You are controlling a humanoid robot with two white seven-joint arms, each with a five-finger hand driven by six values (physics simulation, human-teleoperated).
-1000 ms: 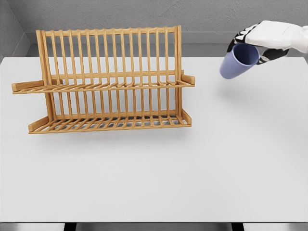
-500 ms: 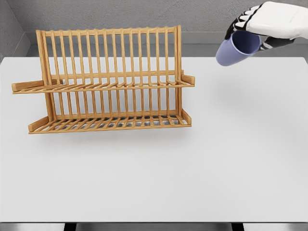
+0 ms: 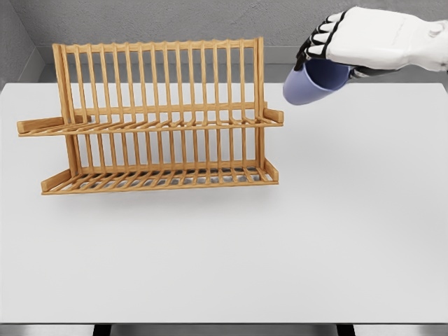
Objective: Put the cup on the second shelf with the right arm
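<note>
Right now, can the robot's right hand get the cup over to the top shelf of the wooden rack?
Probably yes. The right hand holds the blue cup in the air just right of the rack, above the upper shelf. Nothing sits between them, and that shelf looks bare.

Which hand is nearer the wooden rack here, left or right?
Right. The right hand holds the cup in the air just beyond the rack's right end, near its top, not touching it. The left hand is out of view, so only the right can be placed.
</note>
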